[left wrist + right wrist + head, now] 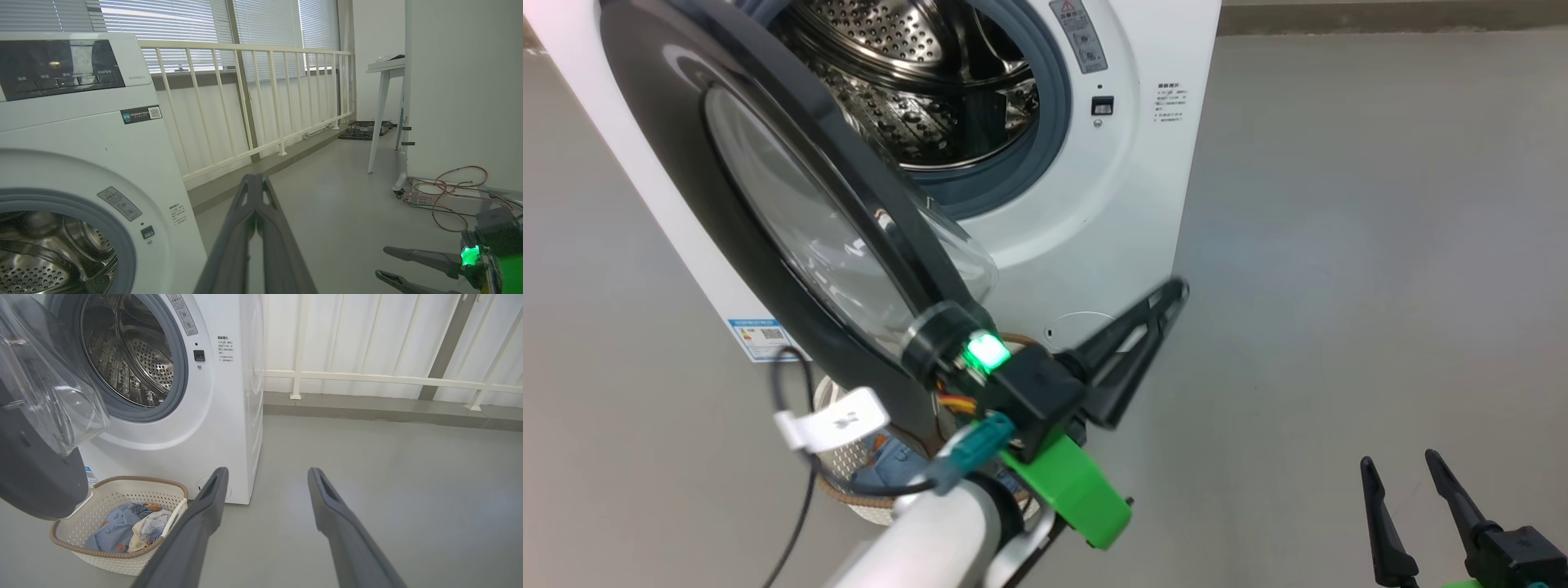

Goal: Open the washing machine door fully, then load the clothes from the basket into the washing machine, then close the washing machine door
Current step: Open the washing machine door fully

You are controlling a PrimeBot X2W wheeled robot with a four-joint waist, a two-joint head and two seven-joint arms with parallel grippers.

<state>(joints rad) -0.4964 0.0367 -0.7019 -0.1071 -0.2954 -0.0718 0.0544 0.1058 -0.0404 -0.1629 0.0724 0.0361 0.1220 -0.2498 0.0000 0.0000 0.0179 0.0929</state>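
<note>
Left hand: dark fingers pressed together, nothing held, just past the lower edge of the open large round black-rimmed glass door. Right hand: fingers apart, empty, above grey floor. Light blue printed clothes lie in cream perforated basket, under the door, beside big white front-loading washing machine.

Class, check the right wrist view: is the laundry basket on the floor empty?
No, the basket holds the clothes, blue fabric and a cream piece bunched at its bottom.

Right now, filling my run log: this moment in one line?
door open | clothes in basket | left gripper shut | right gripper open, empty
</note>
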